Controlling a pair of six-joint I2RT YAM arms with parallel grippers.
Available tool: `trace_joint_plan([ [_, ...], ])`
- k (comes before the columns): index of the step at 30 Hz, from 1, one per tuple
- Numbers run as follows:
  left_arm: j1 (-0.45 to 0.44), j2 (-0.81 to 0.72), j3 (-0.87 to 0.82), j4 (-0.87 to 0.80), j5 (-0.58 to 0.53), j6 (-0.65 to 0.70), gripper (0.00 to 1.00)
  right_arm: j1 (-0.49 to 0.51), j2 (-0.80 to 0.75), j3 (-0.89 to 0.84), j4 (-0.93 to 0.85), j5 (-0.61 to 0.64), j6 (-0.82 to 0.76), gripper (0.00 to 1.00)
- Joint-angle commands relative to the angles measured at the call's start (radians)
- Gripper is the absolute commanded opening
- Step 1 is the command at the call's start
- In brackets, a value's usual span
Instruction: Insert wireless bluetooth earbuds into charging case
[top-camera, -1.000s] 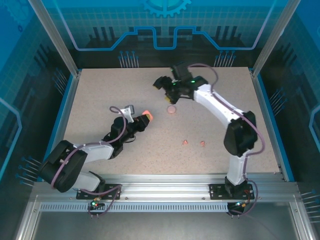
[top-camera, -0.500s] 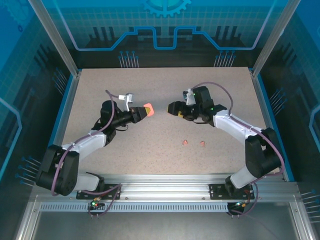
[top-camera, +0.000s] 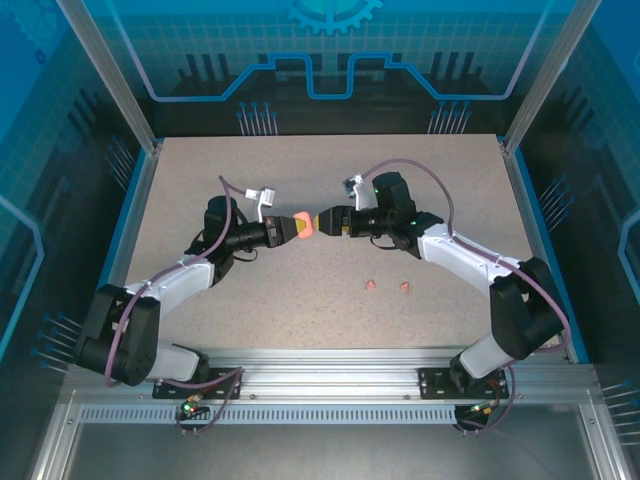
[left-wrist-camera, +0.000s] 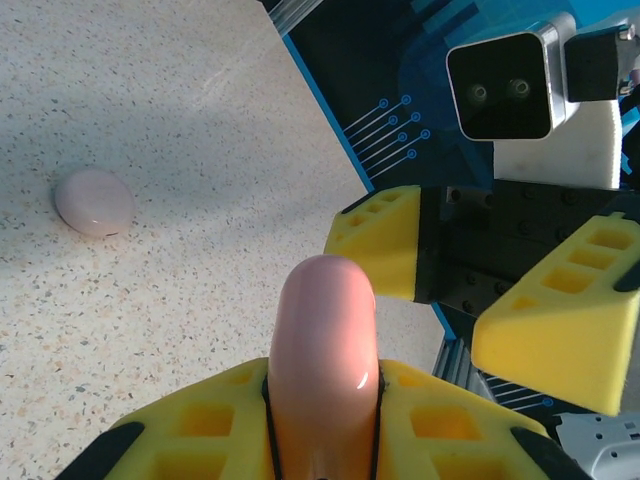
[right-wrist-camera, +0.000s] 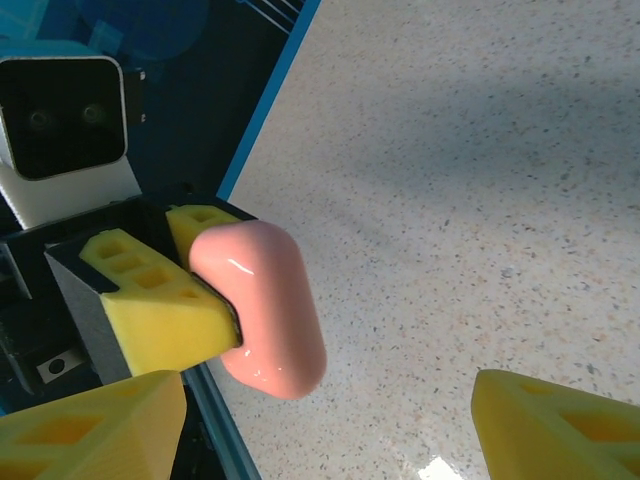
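Two white-and-black arms (top-camera: 180, 277), purple cables (top-camera: 415, 166), yellow cut-out end effector fingers (left-wrist-camera: 545, 330), white wrist cameras (left-wrist-camera: 505, 85).

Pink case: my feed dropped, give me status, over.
Left pincer shut on pink case, held aloft. Right pincer open, jaws facing the case end. Two earbuds loose on table, untouched. Nothing in the way.
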Motion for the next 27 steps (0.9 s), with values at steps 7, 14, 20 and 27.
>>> trace_joint_plan([
  [7,0.004,0.011,0.032,0.0,0.041,0.022,0.13,0.034,0.072,0.07,0.015,0.004,-0.012,0.74],
  [14,0.004,-0.01,0.029,0.004,0.047,0.018,0.12,0.001,0.154,0.071,0.019,0.048,0.012,0.69],
  [20,0.004,-0.034,0.019,0.007,0.045,0.017,0.12,-0.083,0.157,-0.016,0.106,0.024,0.089,0.66],
  [27,0.004,-0.041,0.012,0.004,0.033,0.024,0.12,-0.101,0.043,-0.062,0.102,-0.072,0.053,0.67],
])
